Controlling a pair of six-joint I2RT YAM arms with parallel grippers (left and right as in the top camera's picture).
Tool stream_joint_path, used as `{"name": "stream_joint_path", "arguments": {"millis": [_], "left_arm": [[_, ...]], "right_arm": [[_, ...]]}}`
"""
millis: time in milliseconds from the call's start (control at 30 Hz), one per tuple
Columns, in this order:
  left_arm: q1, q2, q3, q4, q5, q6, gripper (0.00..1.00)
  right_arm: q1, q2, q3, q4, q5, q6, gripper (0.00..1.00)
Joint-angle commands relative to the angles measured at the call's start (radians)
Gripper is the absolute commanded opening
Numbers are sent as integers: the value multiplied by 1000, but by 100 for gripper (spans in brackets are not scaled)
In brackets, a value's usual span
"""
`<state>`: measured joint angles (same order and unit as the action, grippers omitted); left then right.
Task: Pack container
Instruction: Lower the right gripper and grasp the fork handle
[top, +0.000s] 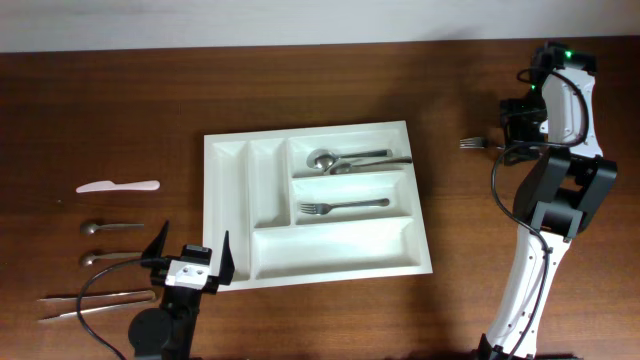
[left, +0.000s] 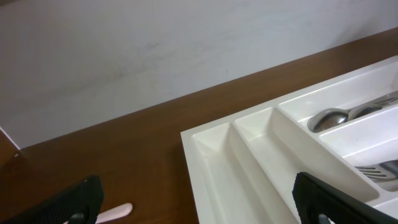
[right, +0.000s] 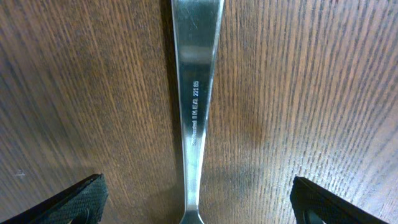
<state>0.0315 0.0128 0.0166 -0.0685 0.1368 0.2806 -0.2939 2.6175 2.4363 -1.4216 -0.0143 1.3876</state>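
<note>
Tray (top: 330, 245) is lying in the middle of the table (top: 450, 60), already holding spoons (top: 340, 158) and a packed fork (top: 345, 207); right gripper (right: 199, 208) is hovering low over a loose fork (right: 194, 74) beside the tray, fingers spread wide astride its handle; pickup seems in hand, and next it is needing to drop and close squarely on that thin handle; left gripper (top: 192, 248) is sitting wide open at the tray's near-left corner
</note>
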Motion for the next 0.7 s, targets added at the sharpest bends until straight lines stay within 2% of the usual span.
{"name": "stream_joint_path", "arguments": {"millis": [0, 400, 500, 533, 600, 667], "left_arm": [[5, -7, -7, 1, -11, -2, 99], [5, -7, -7, 1, -11, -2, 99], [5, -7, -7, 1, -11, -2, 99], [5, -7, -7, 1, -11, -2, 99], [5, -7, -7, 1, -11, -2, 99], [5, -7, -7, 1, -11, -2, 99]], "right_arm": [[0, -8, -29, 16, 26, 5, 96], [0, -8, -70, 40, 23, 5, 95], [0, -8, -70, 45, 23, 5, 82], [0, -8, -70, 47, 23, 5, 74], [0, -8, -70, 50, 23, 5, 65], [0, -8, -70, 50, 23, 5, 46]]}}
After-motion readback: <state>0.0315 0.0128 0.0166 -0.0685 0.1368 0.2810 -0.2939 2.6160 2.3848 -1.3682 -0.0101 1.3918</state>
